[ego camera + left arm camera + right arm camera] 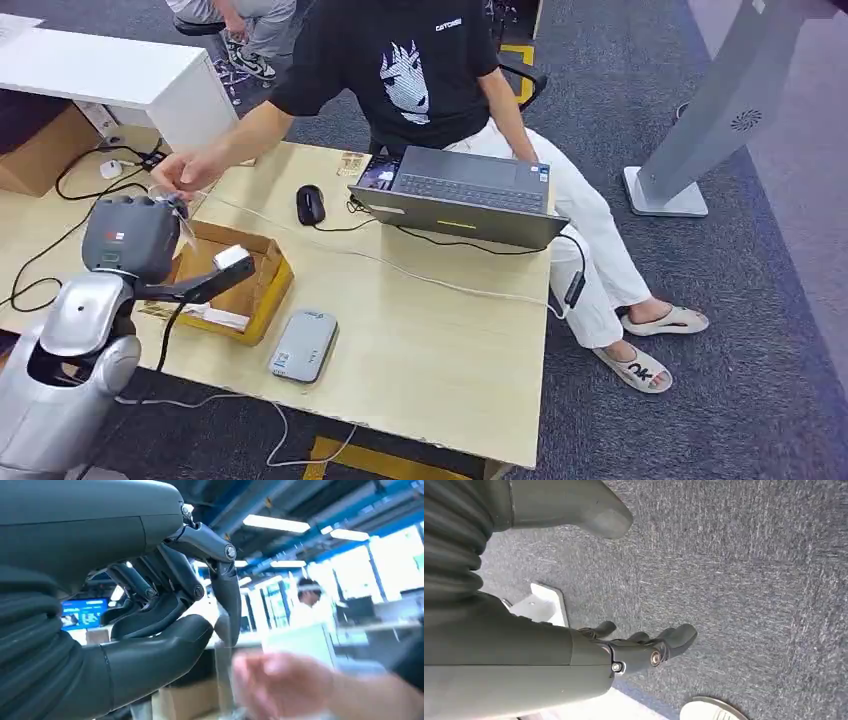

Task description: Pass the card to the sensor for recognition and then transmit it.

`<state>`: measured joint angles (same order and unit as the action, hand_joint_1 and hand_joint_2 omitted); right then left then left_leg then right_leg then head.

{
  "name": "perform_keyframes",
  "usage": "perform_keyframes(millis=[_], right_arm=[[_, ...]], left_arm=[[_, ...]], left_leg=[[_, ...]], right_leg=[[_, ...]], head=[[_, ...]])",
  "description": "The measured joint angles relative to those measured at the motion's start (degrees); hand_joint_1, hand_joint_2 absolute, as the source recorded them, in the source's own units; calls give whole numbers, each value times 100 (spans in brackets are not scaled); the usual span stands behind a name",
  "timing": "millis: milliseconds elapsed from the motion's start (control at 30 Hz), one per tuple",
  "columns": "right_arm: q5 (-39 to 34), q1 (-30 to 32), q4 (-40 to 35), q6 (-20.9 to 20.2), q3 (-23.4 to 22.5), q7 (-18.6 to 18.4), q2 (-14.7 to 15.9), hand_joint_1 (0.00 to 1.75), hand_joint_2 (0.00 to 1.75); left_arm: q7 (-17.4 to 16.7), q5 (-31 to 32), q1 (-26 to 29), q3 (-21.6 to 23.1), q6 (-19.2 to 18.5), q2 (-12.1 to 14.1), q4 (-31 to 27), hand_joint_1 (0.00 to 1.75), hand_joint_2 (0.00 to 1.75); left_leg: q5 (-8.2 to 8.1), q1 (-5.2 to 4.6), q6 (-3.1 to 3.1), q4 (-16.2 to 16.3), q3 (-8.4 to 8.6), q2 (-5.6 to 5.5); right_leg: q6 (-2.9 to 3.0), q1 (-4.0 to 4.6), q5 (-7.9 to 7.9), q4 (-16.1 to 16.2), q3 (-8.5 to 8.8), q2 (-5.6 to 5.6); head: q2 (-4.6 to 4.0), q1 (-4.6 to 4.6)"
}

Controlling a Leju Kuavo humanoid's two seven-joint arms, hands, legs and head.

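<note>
Head view: person's hand (185,175) meets the raised left hand (135,235); its wrist view shows fingers curled, grasp unclear; right hand (644,647) hangs loosely open

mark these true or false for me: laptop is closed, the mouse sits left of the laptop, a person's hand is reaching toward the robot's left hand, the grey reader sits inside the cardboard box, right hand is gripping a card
1. The laptop is closed. False: its lid is open.
2. The mouse sits left of the laptop in the head view. True.
3. A person's hand reaches toward the robot's left hand. True.
4. The grey reader sits inside the cardboard box. False: it lies on the table, beside the box.
5. The right hand grips a card. False: it hangs over the carpet with nothing in it, fingers apart.
</note>
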<state>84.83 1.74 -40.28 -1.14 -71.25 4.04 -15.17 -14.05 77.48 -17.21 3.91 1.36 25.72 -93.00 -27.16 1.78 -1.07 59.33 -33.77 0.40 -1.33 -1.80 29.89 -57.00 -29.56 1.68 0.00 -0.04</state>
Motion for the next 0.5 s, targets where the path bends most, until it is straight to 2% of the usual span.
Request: perform_keyframes(millis=[133,500], right_arm=[[0,5,-22,-9,-37,0,-11,0,175],[99,9,-29,-22,-59,-44,-17,0,175]], left_arm=[[-9,0,-228,-57,26,39,0,175,175],[-15,-2,-336,-66,131,39,0,175,175]], left_leg=[[0,0,0,0,0,3],[0,0,0,0,0,2]], right_leg=[[0,0,0,0,-1,-2],[0,0,0,0,-2,-2]], head=[[0,0],[0,2]])
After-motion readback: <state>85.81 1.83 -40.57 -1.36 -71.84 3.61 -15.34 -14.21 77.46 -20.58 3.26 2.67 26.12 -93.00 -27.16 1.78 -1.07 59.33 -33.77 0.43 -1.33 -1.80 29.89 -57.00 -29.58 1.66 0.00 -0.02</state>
